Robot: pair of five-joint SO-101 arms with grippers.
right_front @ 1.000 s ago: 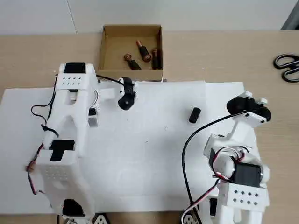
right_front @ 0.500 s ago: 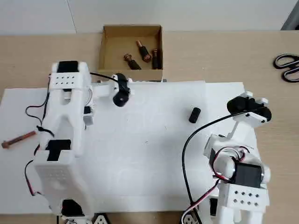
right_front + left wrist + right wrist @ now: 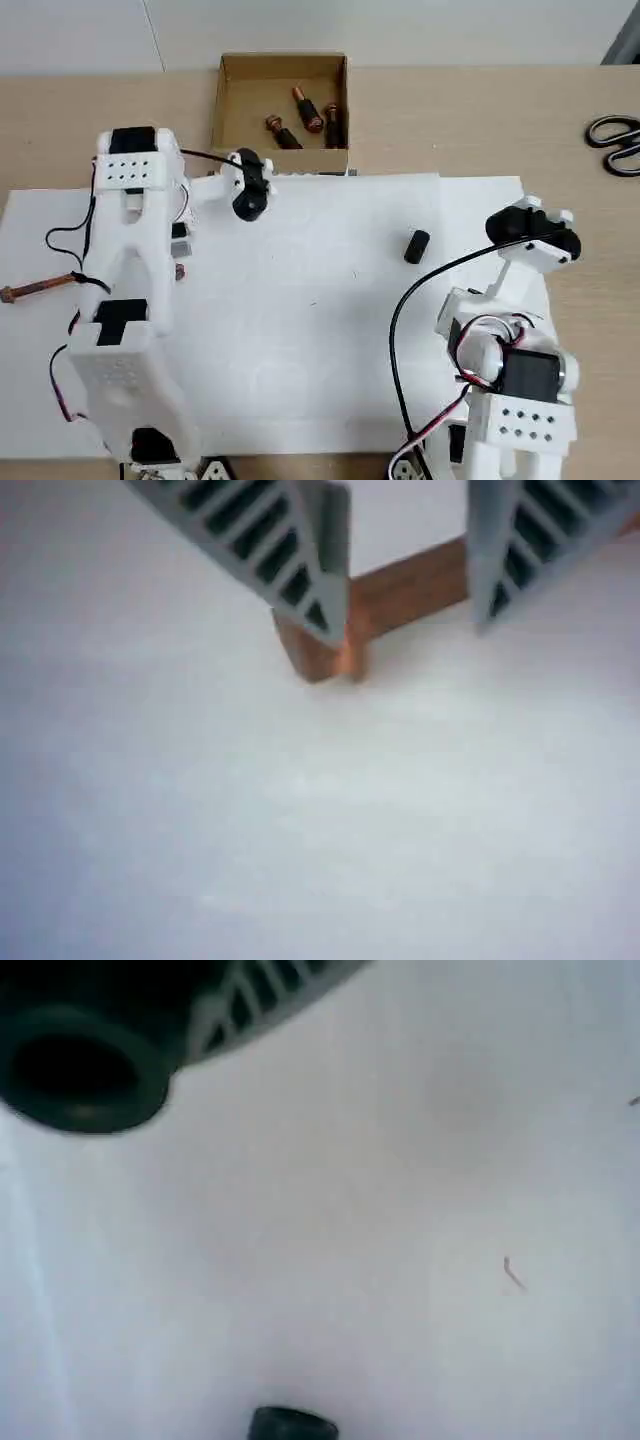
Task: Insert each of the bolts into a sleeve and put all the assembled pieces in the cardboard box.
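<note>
Now the left gripper (image 3: 412, 622) hangs open around 1 bolt (image 3: 40, 289) left of centre; if it shuts crooked, the round bolt could roll away.

Wooden table (image 3: 450, 110) — white sheet (image 3: 320, 340) on it, scissors (image 3: 612, 146) near edge.

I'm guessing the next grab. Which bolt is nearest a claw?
The bolt between the left claw's fingers; the other loose bolt lies at the sheet's edge.

No text, number, label or sign can be read anywhere. The cardboard box (image 3: 238, 88) has plain brown walls, and the white sheet (image 3: 320, 340) beside it bears no legible print.
</note>
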